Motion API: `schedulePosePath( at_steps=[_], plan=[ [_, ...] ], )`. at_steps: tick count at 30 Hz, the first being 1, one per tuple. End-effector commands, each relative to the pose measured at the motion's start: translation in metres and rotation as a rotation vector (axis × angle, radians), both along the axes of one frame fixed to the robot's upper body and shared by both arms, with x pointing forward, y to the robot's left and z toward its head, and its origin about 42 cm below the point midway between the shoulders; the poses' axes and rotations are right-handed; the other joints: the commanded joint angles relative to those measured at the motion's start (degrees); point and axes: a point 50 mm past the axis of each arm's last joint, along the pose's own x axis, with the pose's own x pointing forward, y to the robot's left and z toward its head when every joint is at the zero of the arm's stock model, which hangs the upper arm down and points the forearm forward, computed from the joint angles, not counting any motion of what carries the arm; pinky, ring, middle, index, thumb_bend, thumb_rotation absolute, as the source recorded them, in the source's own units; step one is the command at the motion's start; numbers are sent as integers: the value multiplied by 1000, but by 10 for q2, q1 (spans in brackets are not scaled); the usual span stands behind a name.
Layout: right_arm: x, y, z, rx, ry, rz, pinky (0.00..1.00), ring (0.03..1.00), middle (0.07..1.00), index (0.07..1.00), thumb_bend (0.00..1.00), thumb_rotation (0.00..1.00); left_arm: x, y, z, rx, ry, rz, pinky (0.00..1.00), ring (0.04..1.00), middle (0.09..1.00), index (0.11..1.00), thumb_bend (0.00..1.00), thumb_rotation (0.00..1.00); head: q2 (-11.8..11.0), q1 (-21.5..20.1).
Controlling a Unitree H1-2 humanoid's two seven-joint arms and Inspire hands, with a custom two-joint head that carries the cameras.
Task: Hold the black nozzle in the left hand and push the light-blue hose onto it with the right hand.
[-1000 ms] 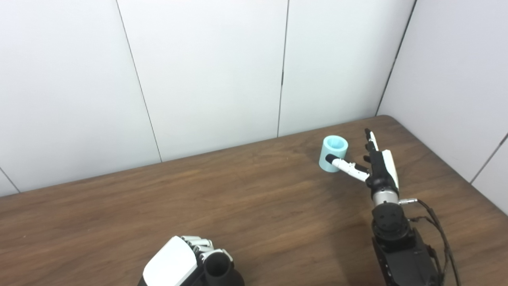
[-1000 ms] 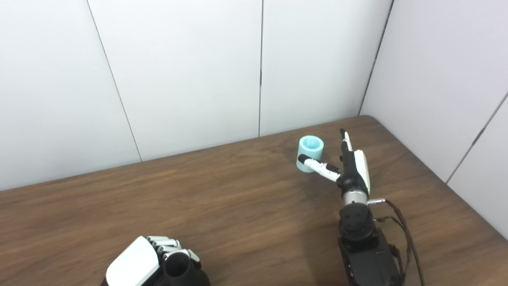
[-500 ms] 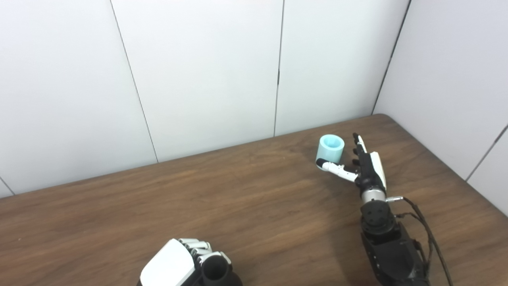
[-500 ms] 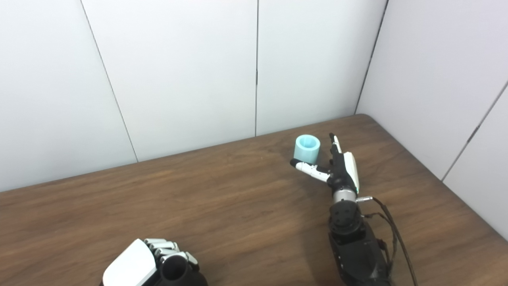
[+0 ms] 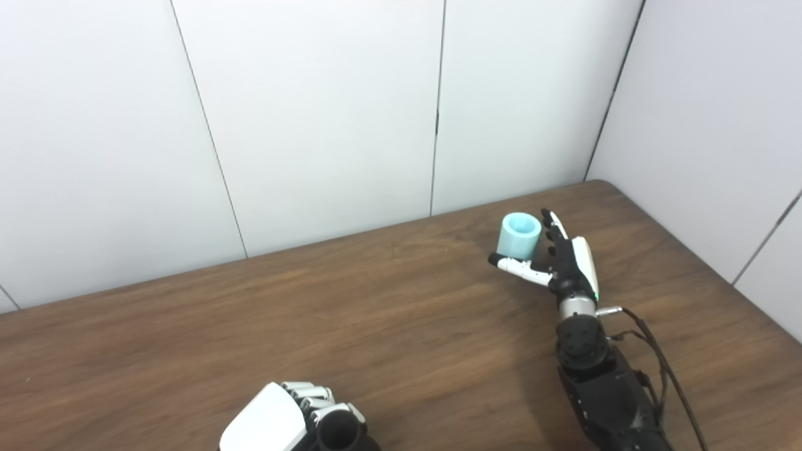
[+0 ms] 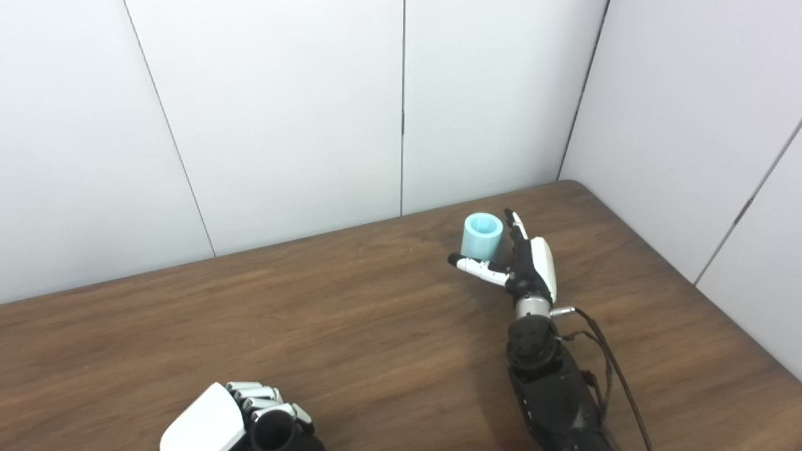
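White panel walls, wooden table (image 5: 376,313).

Left eye view: light-blue hose (image 5: 519,235) is seen upright at 2 o'clock of the table. The right hand (image 5: 561,266) is spread around it, thumb in front, fingers (image 5: 552,224) behind; contact cannot be confirmed. The left hand (image 5: 294,419) at 6 o'clock is closed on the black nozzle (image 5: 341,433), bore up.

Step judged: hose grasp. Next, closure, lift, carry to the nozzle are needed.

Right eye view: same layout; the thumb overlaps the hose base, and less of the nozzle is visible.
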Motion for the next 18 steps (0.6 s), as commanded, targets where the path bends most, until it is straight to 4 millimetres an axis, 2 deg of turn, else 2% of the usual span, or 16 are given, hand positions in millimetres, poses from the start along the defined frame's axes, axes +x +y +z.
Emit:
schedulePosePath(
  at_steps=[1, 18],
  plan=[
    [22, -3, 42, -85, -126, 43, 818, 887, 913, 904, 1000, 412, -89, 22, -83, 4, 318, 43, 363, 477, 475, 508, 517, 0, 0, 1],
    [40, 2, 47, -10, -191, 32, 729, 813, 824, 820, 980, 336, -101, 26, -82, -6, 327, 46, 362, 478, 475, 507, 518, 0, 7, 12]
  ],
)
